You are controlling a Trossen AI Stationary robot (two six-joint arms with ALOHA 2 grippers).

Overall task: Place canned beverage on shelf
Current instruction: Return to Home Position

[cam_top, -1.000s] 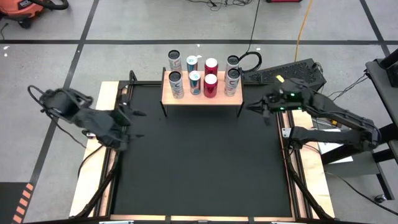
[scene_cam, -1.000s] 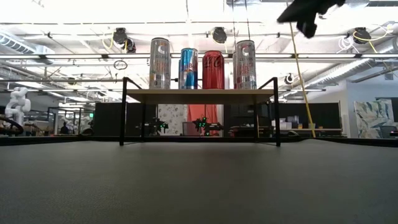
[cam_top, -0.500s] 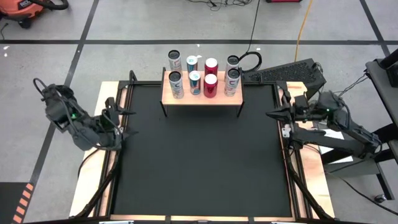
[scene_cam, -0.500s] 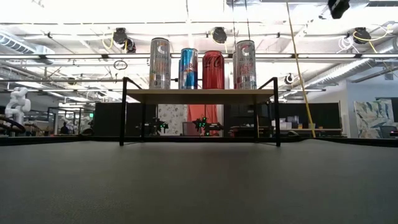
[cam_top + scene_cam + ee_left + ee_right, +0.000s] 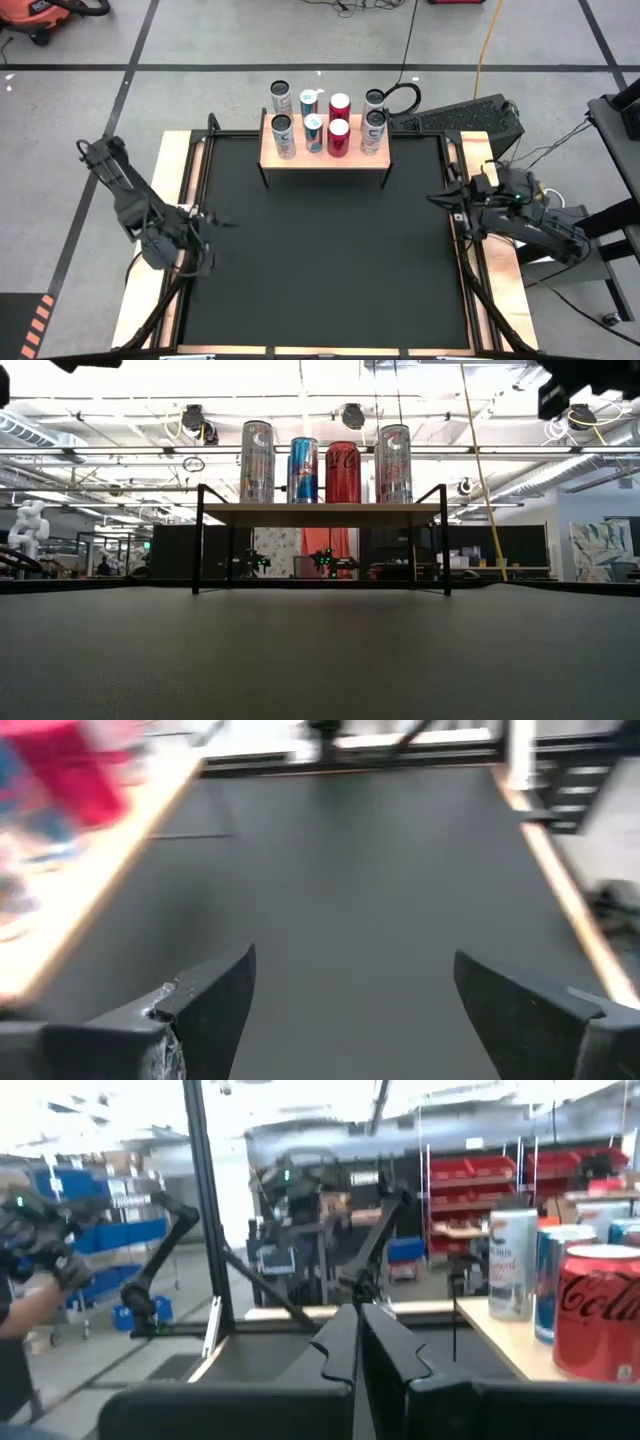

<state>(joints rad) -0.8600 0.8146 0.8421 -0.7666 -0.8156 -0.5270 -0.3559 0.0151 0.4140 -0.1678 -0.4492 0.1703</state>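
We are seeing the shelf (image 5: 325, 160) standing at the middle of the back edge of the table (image 5: 165, 170), with its thin black legs on the back border of the black mat (image 5: 320, 260). In the low view four cans are standing upright in one row on the light board (image 5: 320, 513), close beside each other: a silver can (image 5: 257, 462) at the left end, then a blue can (image 5: 303, 470), then a red can (image 5: 342, 472), and a pale can with a red mark (image 5: 393, 464) at the right end. No gripper is touching them. The left gripper (image 5: 212, 218) is hanging over the left edge of the mat, well apart from the shelf. In its wrist view the claw (image 5: 350, 990) is standing wide open, the two dark fingers (image 5: 215, 995) are far from each other, and only bare mat is showing between them, so it is holding nothing. The right gripper (image 5: 435, 197) is hanging over the right edge of the mat, also well apart from the shelf and pointing toward the middle of the table. In its wrist view the claw (image 5: 358, 1330) is closed, the fingers are pressing against each other with nothing between them, and the cans are showing off to one side on the board.
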